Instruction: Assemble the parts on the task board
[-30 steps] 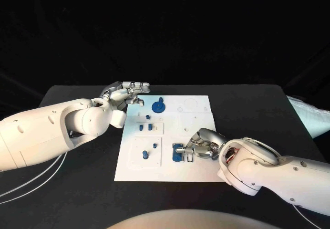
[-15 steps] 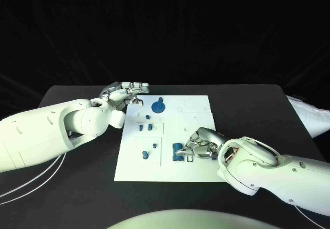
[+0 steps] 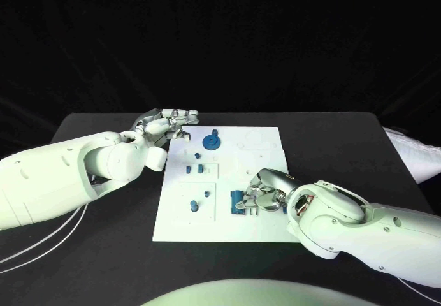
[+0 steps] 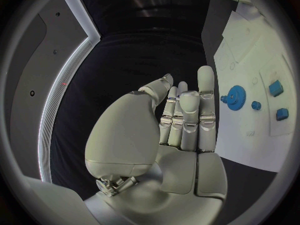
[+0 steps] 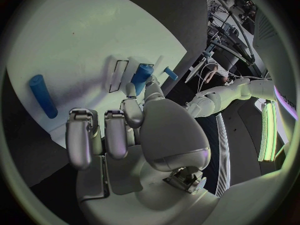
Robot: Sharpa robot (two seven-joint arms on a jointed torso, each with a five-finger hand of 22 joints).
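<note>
Down on the black bench [image 3: 110, 223] lay one white task board [image 3: 262, 166], and I counted about six blue parts on it in the head view. One blue gear [image 3: 212, 140] sat at the far end, with a small blue peg [image 3: 199, 155] just beside it. Two small blue blocks [image 3: 194, 169] lay side by side in a framed recess below that. One more blue piece [image 3: 195, 205] stood in the near-left recess, with a tiny one above it too small to make out. One blue cylinder [image 3: 237, 203] lay near the board's front edge.

The left robot hand [image 3: 169, 124] hovered at the board's far-left corner, near the gear but apart from it; the left wrist view showed its fingers [image 4: 187, 115] straight, close together and holding nothing. The right robot hand [image 3: 264, 194] sat over the near part of the board, right beside the cylinder, fingers curled downward. Whether it actually gripped anything, I could not tell: the right wrist view showed the cylinder [image 5: 42, 96] right at the thumb and fingertips.
</note>
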